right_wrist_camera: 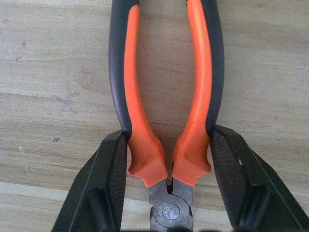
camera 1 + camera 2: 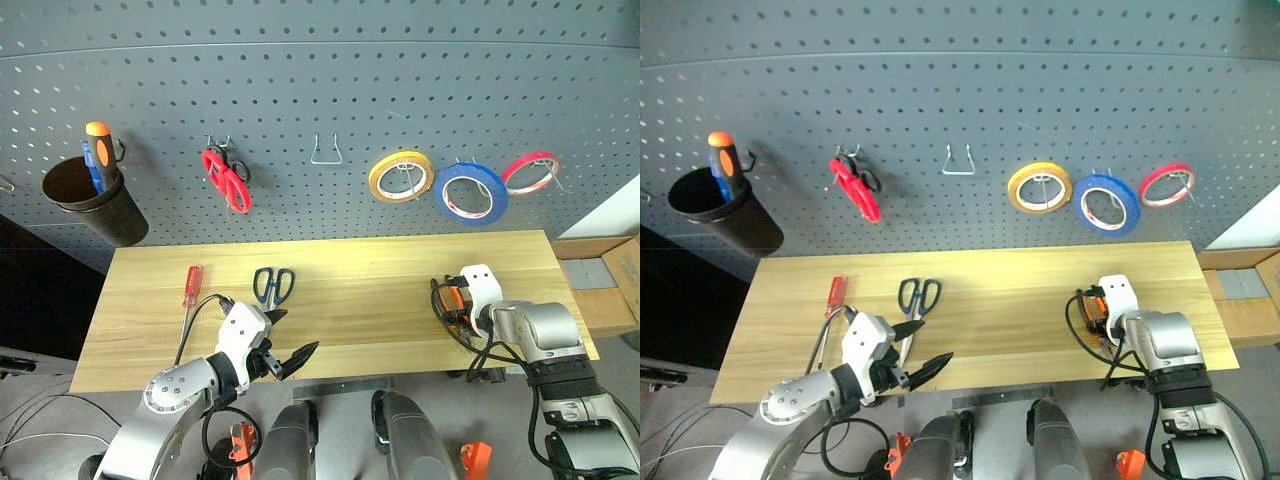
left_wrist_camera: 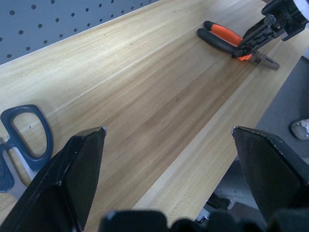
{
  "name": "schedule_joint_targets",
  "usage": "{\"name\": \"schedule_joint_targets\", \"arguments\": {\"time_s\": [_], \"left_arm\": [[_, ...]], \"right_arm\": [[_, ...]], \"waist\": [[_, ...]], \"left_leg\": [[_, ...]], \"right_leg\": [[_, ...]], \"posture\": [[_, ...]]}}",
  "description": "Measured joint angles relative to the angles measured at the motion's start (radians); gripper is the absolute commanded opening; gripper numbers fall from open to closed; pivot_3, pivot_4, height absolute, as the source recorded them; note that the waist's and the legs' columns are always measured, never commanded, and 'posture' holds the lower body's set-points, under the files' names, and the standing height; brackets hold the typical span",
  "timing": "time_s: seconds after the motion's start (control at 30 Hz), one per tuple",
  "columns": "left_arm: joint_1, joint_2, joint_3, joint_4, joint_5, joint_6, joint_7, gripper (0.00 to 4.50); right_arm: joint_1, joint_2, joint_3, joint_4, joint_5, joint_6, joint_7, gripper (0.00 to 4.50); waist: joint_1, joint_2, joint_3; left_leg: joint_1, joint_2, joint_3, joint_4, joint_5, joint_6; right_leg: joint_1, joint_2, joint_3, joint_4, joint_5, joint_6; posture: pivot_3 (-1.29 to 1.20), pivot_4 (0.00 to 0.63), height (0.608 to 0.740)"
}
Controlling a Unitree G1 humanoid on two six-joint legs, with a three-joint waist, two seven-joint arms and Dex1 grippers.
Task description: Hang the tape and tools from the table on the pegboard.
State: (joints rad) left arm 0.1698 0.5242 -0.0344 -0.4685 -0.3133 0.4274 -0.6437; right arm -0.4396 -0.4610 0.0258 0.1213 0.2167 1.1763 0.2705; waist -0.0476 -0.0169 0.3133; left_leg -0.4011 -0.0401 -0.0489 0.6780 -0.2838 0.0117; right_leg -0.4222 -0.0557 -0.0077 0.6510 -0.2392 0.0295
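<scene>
The pliers (image 1: 131,96), orange-and-black handled, lie near the right end of the table (image 2: 360,300). My right gripper (image 1: 169,140) points down on them, one finger pressed against the outside of each handle. The dark-handled scissors (image 2: 272,285) and the red-handled screwdriver (image 2: 191,285) lie at the table's left. My left gripper (image 2: 295,360) hovers open at the front edge, just right of the scissors (image 3: 24,140), holding nothing. The blue tape (image 2: 470,193) hangs on a hook of the pegboard (image 2: 300,80).
On the pegboard hang a black cup (image 2: 95,205) holding an orange-handled screwdriver, red scissors (image 2: 226,178), an empty wire hook (image 2: 326,150), a yellow roll (image 2: 400,176) and a red roll (image 2: 531,172). A cardboard box (image 2: 610,285) stands right of the table.
</scene>
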Motion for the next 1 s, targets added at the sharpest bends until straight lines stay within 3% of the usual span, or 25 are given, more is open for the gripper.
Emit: {"name": "schedule_joint_targets", "arguments": {"time_s": [0.17,0.3,0.37,0.5,0.67,0.8,1.0], "left_arm": [[-0.026,0.0,0.004,0.002,-0.002,-0.001,-0.005,4.5],[-0.068,-0.019,0.043,0.008,-0.058,0.001,-0.012,4.5],[-0.094,-0.028,0.081,0.007,-0.087,0.002,0.0,4.5],[-0.117,-0.047,0.143,0.0,-0.106,-0.008,0.044,4.5],[-0.153,-0.071,0.16,-0.023,-0.098,-0.034,0.106,4.5],[-0.188,-0.081,0.17,-0.053,-0.098,-0.039,0.151,4.5],[-0.17,-0.092,0.198,-0.107,-0.094,-0.047,0.202,4.5]], "right_arm": [[0.032,-0.096,0.046,-0.102,0.049,0.055,0.128,2.01],[0.088,-0.25,0.049,-0.353,0.171,0.024,0.346,2.01],[0.111,-0.271,0.014,-0.475,0.259,-0.002,0.44,2.01],[0.096,-0.195,-0.034,-0.609,0.417,-0.035,0.522,2.01],[-0.065,-0.021,-0.081,-0.601,0.522,-0.079,0.479,2.01],[-0.239,0.072,-0.094,-0.525,0.542,-0.125,0.413,2.01],[-0.369,0.086,-0.051,-0.441,0.498,-0.221,0.403,2.01]], "waist": [[0.005,0.002,0.001],[0.012,0.004,0.002],[0.013,0.003,0.002],[0.013,0.003,0.002],[0.021,0.003,0.002],[0.024,0.002,0.001],[0.042,0.0,-0.002]], "left_leg": [[-0.002,0.0,-0.001,-0.001,0.0,0.0],[-0.005,0.001,-0.002,-0.001,0.0,0.0],[-0.006,0.001,-0.003,-0.001,0.0,0.0],[-0.006,0.001,-0.003,0.0,0.0,0.0],[-0.006,-0.001,-0.003,0.001,0.0,-0.001],[-0.006,-0.001,-0.003,0.001,0.003,-0.006],[-0.009,-0.001,-0.002,0.0,0.004,-0.007]], "right_leg": [[-0.001,0.0,-0.001,-0.003,0.0,0.0],[-0.003,0.001,-0.003,-0.005,0.0,0.0],[-0.003,0.001,-0.004,-0.005,0.0,0.0],[-0.002,0.001,-0.004,-0.005,0.0,0.0],[-0.002,0.0,-0.003,-0.005,0.002,0.002],[-0.003,0.0,-0.004,-0.004,0.002,0.001],[-0.007,0.0,-0.004,-0.005,0.002,0.001]], "posture": [[-0.06,0.316,0.74],[-0.06,0.303,0.74],[-0.05,0.298,0.74],[-0.03,0.289,0.74],[0.01,0.275,0.74],[0.05,0.257,0.74],[0.08,0.234,0.74]]}}
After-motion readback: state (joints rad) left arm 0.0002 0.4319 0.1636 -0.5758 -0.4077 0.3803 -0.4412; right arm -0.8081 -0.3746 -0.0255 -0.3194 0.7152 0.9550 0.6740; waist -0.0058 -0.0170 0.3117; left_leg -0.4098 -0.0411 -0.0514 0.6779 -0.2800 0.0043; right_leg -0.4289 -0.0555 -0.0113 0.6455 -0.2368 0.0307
